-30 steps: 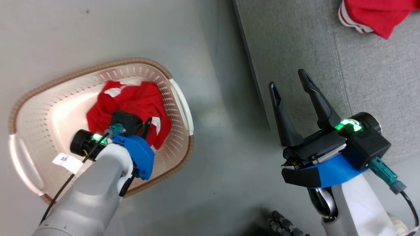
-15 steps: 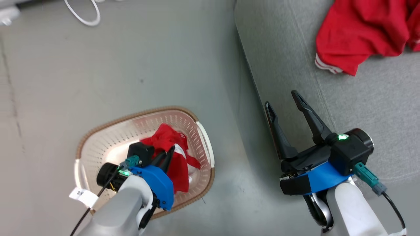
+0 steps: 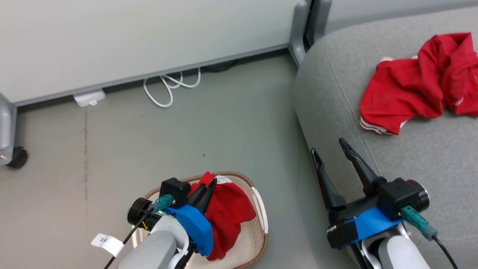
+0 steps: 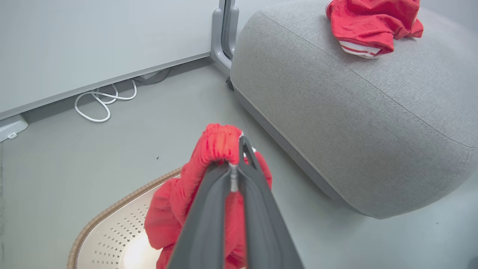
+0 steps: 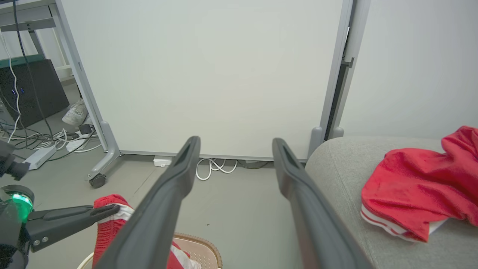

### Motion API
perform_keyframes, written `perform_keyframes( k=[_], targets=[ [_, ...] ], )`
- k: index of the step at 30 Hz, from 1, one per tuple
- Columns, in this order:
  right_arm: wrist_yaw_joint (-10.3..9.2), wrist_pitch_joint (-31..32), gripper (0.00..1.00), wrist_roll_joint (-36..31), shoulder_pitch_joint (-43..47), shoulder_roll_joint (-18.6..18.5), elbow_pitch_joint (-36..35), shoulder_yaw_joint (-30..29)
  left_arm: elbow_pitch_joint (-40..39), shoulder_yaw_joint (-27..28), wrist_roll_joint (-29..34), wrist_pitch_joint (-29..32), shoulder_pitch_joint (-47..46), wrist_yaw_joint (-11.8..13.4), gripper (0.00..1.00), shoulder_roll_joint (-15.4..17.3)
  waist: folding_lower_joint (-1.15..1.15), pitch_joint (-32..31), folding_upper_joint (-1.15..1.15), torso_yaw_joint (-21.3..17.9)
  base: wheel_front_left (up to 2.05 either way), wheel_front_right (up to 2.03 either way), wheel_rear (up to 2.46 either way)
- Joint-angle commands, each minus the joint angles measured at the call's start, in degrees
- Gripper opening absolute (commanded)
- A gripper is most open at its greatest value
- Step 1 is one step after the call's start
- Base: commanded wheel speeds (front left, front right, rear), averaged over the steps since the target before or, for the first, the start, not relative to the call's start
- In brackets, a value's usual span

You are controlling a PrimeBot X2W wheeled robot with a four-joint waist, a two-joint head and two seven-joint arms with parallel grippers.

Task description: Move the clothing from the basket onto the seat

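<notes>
My left gripper is shut on a red garment and holds it up above the cream basket at the bottom of the head view. In the left wrist view the garment drapes over my closed fingers, with the basket below. A second red garment with white stripe trim lies on the grey seat, also seen as a red heap atop the cushion. My right gripper hangs open and empty at the seat's left edge.
A white partition panel on grey wheeled legs stands behind, with a white cable loop and an adapter on the grey floor. A caster sits at far left. Cables and a crumpled plastic bag lie beyond.
The head camera has tilted up, bringing panel and cables into view. My left gripper has lifted the red garment out of the basket bottom; the right gripper stays open.
</notes>
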Motion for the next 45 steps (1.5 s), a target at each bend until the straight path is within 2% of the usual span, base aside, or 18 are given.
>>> perform_keyframes(
  k=[1, 11, 21, 35, 45],
  targets=[
    [0.03, 0.31, 1.0, -0.07, 1.34, -0.05, -0.04, -0.21, -0.5, 0.17, 0.62, -0.28, 0.45, -0.01, 0.0, -0.2, 0.02, -3.24, 0.0, 2.45, 0.0, 0.0, 0.0],
    [0.03, 1.86, 1.0, 0.22, 6.1, -0.05, -0.3, -1.1, -3.98, -1.82, 2.5, -0.28, -2.78, -0.01, 0.0, -2.07, 0.02, -8.75, 0.0, 6.35, 0.0, 0.0, 0.0],
    [0.03, 3.25, 1.0, 0.6, 7.68, -0.05, -0.62, -0.16, -5.89, -4.69, 1.01, -0.28, -8.66, -0.01, 0.0, -3.86, 0.02, -11.14, 0.0, 8.31, 0.0, 0.0, 0.0],
    [0.03, 4.71, 1.0, 0.92, 7.09, -0.05, -0.03, 1.78, -5.25, -7.36, -2.3, -0.29, -16.39, -0.01, 0.0, -5.3, 0.02, -12.04, 0.0, 9.52, 0.0, 0.0, 0.0],
    [0.03, 5.33, 1.0, 1.46, 6.4, -0.05, 0.7, 2.6, -4.36, -8.56, -3.48, -0.29, -17.53, -0.01, 0.0, -5.68, 0.02, -12.09, 0.0, 9.5, 0.0, 0.0, 0.0]
  ],
)
